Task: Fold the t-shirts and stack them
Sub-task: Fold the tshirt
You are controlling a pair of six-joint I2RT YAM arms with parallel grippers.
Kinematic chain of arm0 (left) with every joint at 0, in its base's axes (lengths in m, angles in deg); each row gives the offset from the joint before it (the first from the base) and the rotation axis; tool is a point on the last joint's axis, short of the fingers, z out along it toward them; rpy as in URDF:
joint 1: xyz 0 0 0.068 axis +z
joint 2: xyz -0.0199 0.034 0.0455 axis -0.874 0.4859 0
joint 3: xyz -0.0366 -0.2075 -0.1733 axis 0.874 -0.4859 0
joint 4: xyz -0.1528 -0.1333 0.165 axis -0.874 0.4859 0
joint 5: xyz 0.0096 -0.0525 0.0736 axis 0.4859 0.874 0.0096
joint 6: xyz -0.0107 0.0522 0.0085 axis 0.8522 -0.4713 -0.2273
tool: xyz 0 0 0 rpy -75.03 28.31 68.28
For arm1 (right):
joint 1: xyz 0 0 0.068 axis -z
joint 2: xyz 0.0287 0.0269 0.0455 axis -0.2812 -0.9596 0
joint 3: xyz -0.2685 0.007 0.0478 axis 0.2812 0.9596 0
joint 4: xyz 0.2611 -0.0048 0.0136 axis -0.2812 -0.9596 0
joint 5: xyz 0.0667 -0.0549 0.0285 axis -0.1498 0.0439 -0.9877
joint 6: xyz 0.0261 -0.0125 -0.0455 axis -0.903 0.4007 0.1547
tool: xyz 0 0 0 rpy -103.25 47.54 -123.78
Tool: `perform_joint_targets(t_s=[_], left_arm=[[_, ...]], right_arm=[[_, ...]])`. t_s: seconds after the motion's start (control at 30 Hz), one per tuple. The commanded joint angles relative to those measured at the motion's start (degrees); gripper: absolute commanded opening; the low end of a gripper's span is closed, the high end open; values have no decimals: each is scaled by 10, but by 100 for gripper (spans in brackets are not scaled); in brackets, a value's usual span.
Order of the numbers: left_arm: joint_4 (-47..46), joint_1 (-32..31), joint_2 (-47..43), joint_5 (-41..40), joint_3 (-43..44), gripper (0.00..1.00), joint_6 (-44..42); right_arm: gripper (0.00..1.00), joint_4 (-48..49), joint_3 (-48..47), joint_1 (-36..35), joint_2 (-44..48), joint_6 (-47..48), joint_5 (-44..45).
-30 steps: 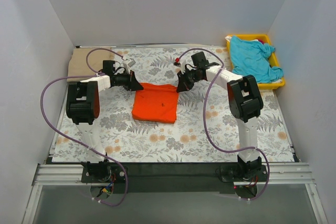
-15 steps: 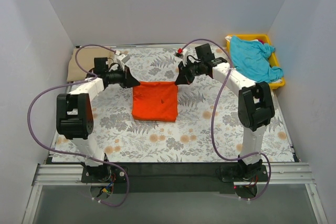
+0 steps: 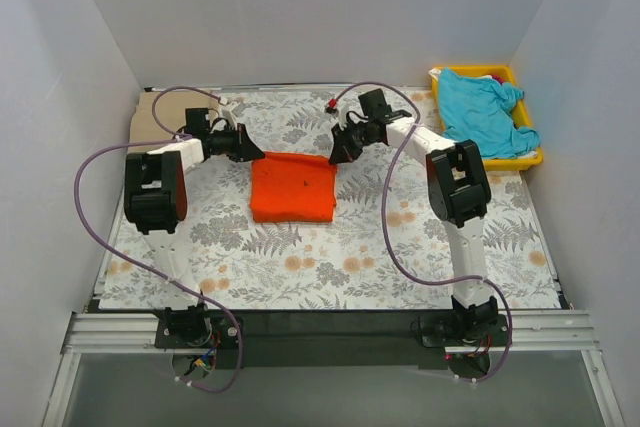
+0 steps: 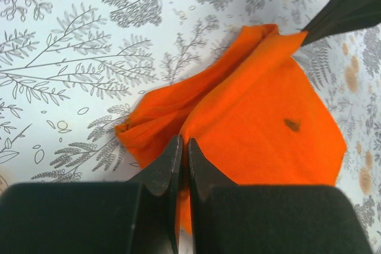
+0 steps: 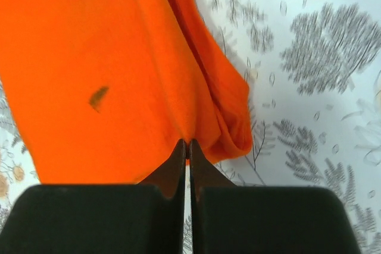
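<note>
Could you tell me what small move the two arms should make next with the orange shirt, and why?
Probably draw the left gripper and right gripper slightly apart, both shut. Each pinches a far corner of the orange-red t-shirt, and its fabric beside each corner lies bunched in loose folds, so a little tension should flatten it before release.

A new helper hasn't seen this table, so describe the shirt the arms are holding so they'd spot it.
On the fern-print cloth, look at its middle. The orange-red t-shirt lies there folded roughly square, far corners pinched in the left arm's fingers and the right arm's fingers. Unlike it, the turquoise shirt fills the yellow tray and the tan shirt lies far left.
</note>
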State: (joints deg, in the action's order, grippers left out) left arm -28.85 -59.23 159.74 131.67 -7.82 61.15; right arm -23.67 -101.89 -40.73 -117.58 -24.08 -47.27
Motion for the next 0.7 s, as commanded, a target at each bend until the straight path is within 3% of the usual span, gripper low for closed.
perform_joint_targets(t_s=[0.0,0.13,0.4,0.67], left_arm=[[-25,-8,3,-11,29,0,11],[-29,-9,14,-13,36,0,9],[-56,-9,-45,14,12,0,35],[-56,-33,9,2,56,0,42]], right_arm=[[1,18,23,13,6,-2,16],[1,34,37,20,18,-4,16],[1,33,42,21,86,-15,-10],[1,37,54,37,71,-25,0]])
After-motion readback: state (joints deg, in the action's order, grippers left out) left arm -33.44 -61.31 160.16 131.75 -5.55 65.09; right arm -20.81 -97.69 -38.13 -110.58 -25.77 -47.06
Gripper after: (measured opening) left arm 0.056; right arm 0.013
